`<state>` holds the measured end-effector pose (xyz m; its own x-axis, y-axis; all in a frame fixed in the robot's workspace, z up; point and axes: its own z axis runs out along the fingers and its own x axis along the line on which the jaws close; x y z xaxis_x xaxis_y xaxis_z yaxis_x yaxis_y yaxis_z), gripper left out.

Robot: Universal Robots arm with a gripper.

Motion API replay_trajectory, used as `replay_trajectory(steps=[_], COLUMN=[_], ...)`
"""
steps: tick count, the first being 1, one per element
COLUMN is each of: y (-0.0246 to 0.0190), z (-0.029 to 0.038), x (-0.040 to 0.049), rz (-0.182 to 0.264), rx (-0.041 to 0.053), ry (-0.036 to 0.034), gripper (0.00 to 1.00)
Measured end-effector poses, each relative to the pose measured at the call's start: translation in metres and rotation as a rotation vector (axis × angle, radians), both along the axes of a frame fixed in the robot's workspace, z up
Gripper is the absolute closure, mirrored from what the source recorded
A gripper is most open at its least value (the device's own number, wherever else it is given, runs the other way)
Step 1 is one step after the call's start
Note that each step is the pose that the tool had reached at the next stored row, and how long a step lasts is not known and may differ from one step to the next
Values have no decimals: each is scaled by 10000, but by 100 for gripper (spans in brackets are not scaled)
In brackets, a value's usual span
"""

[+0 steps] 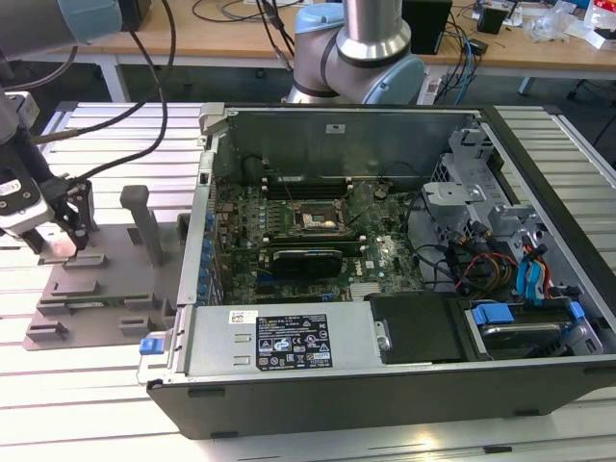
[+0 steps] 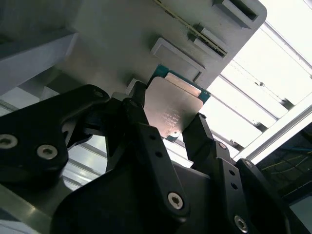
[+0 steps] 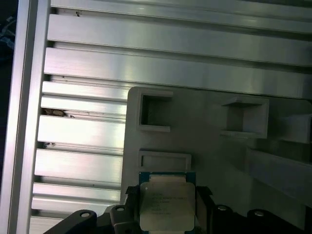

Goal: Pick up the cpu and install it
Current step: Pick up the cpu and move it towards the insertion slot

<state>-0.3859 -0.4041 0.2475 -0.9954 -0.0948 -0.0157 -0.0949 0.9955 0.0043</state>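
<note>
Gripper: the gripper (image 1: pixel 65 231) sits low over the grey fixture plate (image 1: pixel 106 289) at the exterior view's left. Its black fingers (image 2: pixel 141 122) are drawn narrow against two opposite edges of the cpu (image 2: pixel 173 105), which is clamped between them.
Cpu: its silver top faces up, with a thin greenish edge showing. It is held flat, clear of the plate. In the first wrist view it (image 3: pixel 166 204) sits just beside a low raised rectangular rim (image 3: pixel 165 160).
Edges and room: the plate's rounded corner gives way to the slatted metal table (image 3: pixel 83 165). There is open air above the plate. The plate's far edge lies just beside the open computer case (image 1: pixel 207 192).
Hidden: the gripper body covers the cpu's underside and its edge toward the wrist. The contact lines at the fingertips are in shadow. In the exterior view the chip shows between the fingers.
In the way: an upright grey post (image 1: pixel 144 221) stands on the plate between the gripper and the case — then the case wall itself rises. Black cables (image 1: pixel 144 58) hang over that side.
Around: the dark socket (image 1: pixel 322 219) sits on the motherboard inside the case, well apart from the gripper. A long black card (image 1: pixel 308 258) lies just beside the socket. The arm's base (image 1: pixel 361 43) stands behind the case.
</note>
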Motion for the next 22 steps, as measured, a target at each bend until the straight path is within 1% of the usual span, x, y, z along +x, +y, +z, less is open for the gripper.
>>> replay_trajectory(steps=[4,7,10,14,18,22], y=[0,0,0,0,0,0], z=[78,114,185,248,332,364], x=[0,0,0,0,0,0], rz=[0,0,0,0,0,0], rx=[1,0,0,-1,0,0], ry=[-1,0,0,0,0,0], gripper=[45,45,45,45,45,45])
